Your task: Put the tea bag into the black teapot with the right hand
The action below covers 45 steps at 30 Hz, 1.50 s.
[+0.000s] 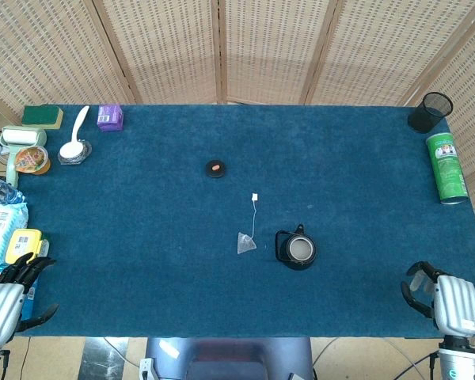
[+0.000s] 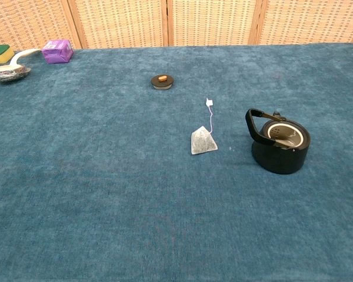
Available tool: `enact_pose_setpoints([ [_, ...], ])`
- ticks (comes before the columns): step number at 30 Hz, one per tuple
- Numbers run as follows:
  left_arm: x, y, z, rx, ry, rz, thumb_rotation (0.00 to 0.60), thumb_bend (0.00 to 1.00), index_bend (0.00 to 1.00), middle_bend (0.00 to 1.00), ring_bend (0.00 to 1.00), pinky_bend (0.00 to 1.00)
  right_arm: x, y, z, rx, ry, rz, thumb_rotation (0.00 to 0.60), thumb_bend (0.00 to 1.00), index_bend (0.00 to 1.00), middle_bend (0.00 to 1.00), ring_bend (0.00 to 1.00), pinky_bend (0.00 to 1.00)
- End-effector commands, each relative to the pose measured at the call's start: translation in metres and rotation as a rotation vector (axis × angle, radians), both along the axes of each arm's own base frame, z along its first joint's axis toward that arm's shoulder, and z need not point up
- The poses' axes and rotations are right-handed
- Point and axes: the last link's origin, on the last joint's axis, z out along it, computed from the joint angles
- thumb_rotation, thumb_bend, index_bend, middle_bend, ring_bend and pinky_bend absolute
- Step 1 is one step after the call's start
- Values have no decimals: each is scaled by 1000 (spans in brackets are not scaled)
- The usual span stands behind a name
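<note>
Tea bag (image 2: 203, 141) lying flat on blue cloth, just left of black teapot (image 2: 279, 144), lid (image 2: 162, 81) off, mouth open. Right hand (image 1: 447, 299) waiting at near right table edge, fingers loosely curled, holding nothing. Advising pinch at string tag (image 2: 209, 101), lowering bag straight in. Open cloth all round; left hand (image 1: 12, 296) parked at near left corner, empty.

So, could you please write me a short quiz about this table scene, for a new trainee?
1. True or false: the black teapot has its lid on.
2. What lies beside the teapot, toward the robot's left? A) tea bag B) sponge C) green can
3. Which hand holds something now, the left hand or the right hand?

Key: 1. False; it is open, and the lid lies apart on the cloth. 2. A. 3. Neither; both rest at the near table edge.
</note>
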Motion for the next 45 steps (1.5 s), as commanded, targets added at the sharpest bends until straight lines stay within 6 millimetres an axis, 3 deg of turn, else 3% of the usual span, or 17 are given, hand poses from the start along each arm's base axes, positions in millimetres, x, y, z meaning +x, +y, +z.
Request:
enact_pose_setpoints([
  [1,0,0,-1,-3,-1,1,600,273,204,191,85,137,0,-1,-2,6,-2,-3,600,378,512,632,676,688],
  [17,0,0,3,14,-1,-1,600,273,203,191,85,137,0,-5,1,-8,-9,-5,600,377,512,632,676,692],
  [26,0,2,3,15,5,-1,600,273,204,191,85,137,1,-24,15,-22,6,19,600,373,512,632,676,700],
  [32,0,6,2,13,11,0,600,273,203,190,85,137,10,-61,27,42,-34,100,600,369,489,632,679,709],
  [41,-2,15,-5,-5,24,11,600,273,203,191,85,137,40,-126,42,115,-36,246,600,356,481,636,688,752],
  [45,-3,20,-7,-12,28,16,600,273,203,191,86,137,55,-154,41,149,-26,295,600,357,461,682,776,814],
])
